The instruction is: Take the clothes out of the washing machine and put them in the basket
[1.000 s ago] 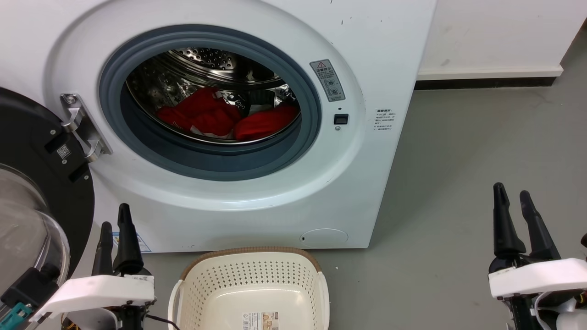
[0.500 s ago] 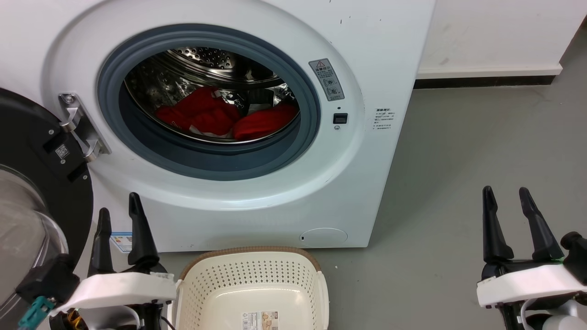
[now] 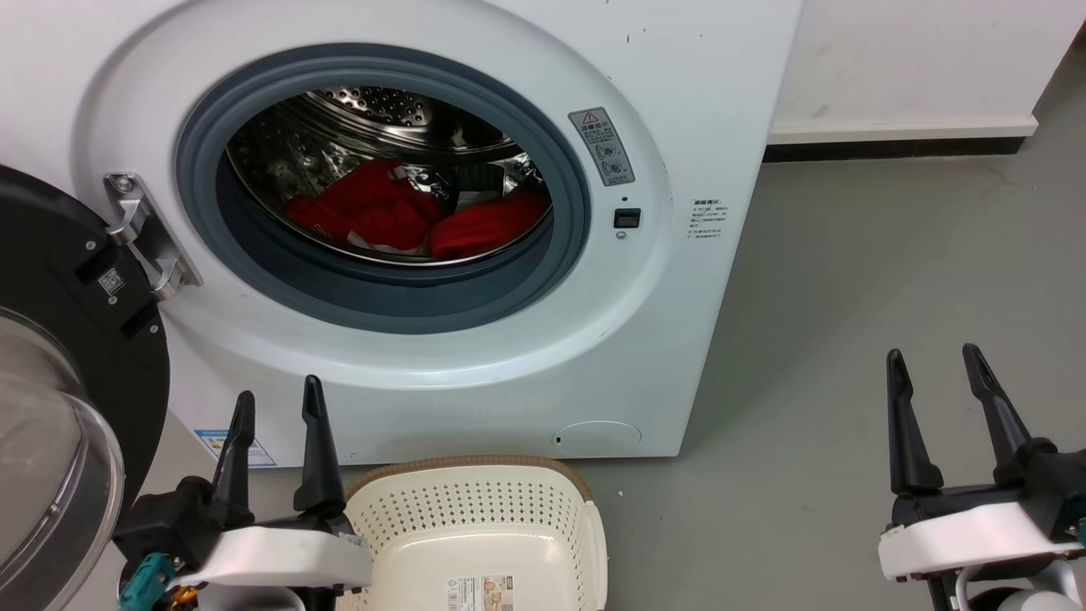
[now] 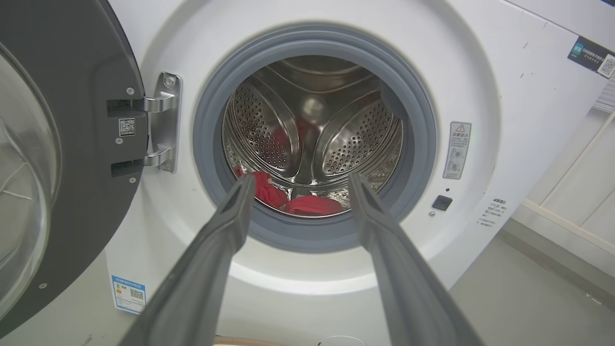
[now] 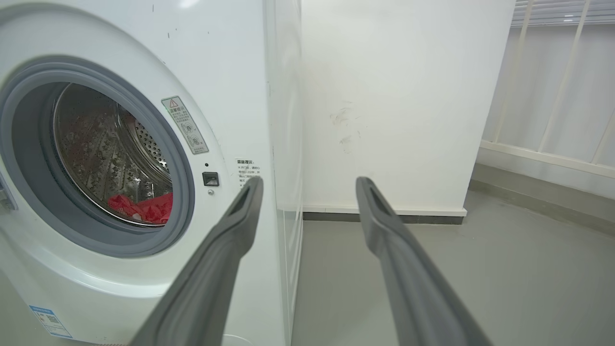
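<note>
Left gripper (image 4: 300,180) spread wide before the open washing machine (image 4: 485,91).
Its two long grey fingers (image 4: 206,269) rise from the bottom edge, well apart, with nothing between them; their tips lie over the lower rim of the grey gasket (image 4: 425,144). Behind them, the perforated steel drum (image 4: 269,129) holds red clothes (image 4: 312,205) bunched at its bottom front edge. The black-rimmed glass door (image 4: 86,158) stands swung open at the machine's left on a metal hinge (image 4: 166,122). Right of the opening sit a warning label (image 4: 456,149) and a small black square (image 4: 441,203); a blue sticker (image 4: 127,293) marks the front's lower left corner.
</note>
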